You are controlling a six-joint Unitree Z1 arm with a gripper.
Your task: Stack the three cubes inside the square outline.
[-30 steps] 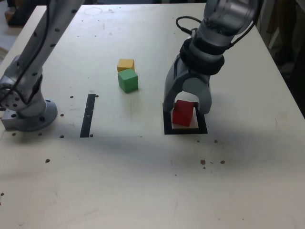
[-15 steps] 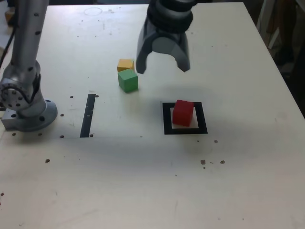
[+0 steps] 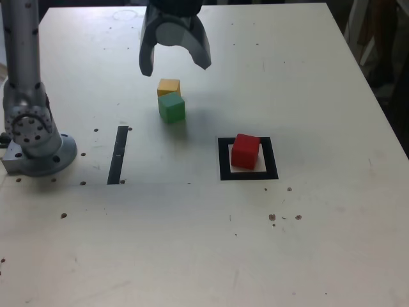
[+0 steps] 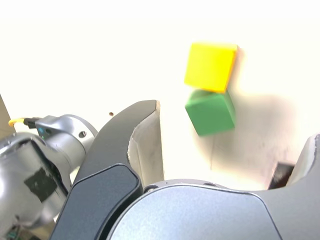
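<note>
The red cube (image 3: pixel 245 151) rests inside the black square outline (image 3: pixel 223 160) on the pale table, free of the gripper. The yellow cube (image 3: pixel 169 86) and the green cube (image 3: pixel 172 107) sit touching each other to the exterior view's left of the outline, the yellow one farther back. My gripper (image 3: pixel 175 66) hangs open and empty above and just in front of the yellow cube. In the wrist view the yellow cube (image 4: pixel 211 66) and green cube (image 4: pixel 210 112) lie between the spread fingers (image 4: pixel 142 145).
A narrow black strip (image 3: pixel 118 154) is marked on the table at the exterior view's left, near the arm's grey base (image 3: pixel 35 144). Small dark specks dot the tabletop (image 3: pixel 192 243). The table's far edge runs well behind the gripper.
The gripper let go of the red cube in the outline, opened wide, rose and travelled toward the exterior view's left and back, ending above the yellow and green cubes.
</note>
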